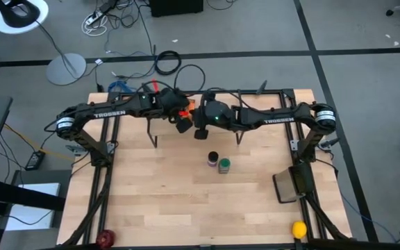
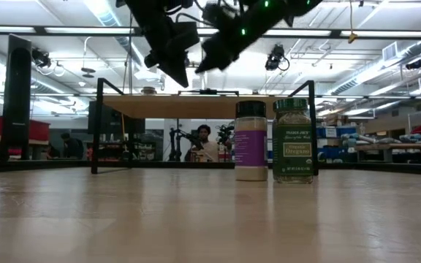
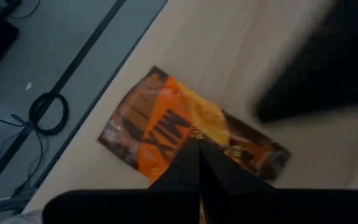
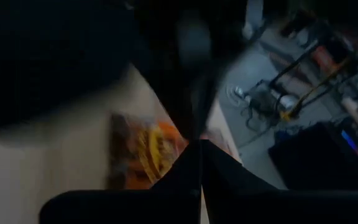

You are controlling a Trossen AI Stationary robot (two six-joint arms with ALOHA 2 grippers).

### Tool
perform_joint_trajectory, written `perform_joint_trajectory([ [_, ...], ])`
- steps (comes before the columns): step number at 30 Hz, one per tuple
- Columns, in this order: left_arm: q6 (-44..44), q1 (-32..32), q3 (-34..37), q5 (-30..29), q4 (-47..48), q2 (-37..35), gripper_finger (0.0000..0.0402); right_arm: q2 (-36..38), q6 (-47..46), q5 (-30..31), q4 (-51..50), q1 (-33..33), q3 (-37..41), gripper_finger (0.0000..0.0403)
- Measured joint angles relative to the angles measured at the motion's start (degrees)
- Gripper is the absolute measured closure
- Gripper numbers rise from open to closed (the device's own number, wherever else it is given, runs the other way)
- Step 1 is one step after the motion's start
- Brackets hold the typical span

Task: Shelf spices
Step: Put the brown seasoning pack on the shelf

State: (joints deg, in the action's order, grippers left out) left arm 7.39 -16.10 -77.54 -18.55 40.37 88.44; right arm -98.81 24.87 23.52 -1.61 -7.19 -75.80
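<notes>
Both grippers hang over the shelf [image 2: 196, 104] at upper centre. The left gripper [image 3: 199, 163] is clenched empty above the orange packet [image 3: 188, 134] lying flat on the board; the right gripper [image 4: 201, 163] is pinched empty too. The purple-labelled jar [image 2: 251, 141] and green-lidded jar [image 2: 293, 141] wait on the table [image 1: 158, 201] below, with open room around them.

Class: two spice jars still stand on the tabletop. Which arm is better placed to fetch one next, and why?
Probably the right. Its end effector hangs nearer the purple-labelled jar and green-lidded jar than the left end effector, which is over the shelf beside the packet.
</notes>
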Motion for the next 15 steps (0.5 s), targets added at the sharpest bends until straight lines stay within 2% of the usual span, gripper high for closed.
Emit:
perform_joint_trajectory([
  [9,-2.80,-3.24,0.11,1.51,2.48,0.00,0.0402,5.44,5.35,10.18,-0.81,7.42,-1.02,0.0403],
  [15,-7.19,-4.17,0.17,7.47,3.30,0.76,0.0401,10.04,7.23,16.47,-1.17,12.78,-1.02,0.0403],
])
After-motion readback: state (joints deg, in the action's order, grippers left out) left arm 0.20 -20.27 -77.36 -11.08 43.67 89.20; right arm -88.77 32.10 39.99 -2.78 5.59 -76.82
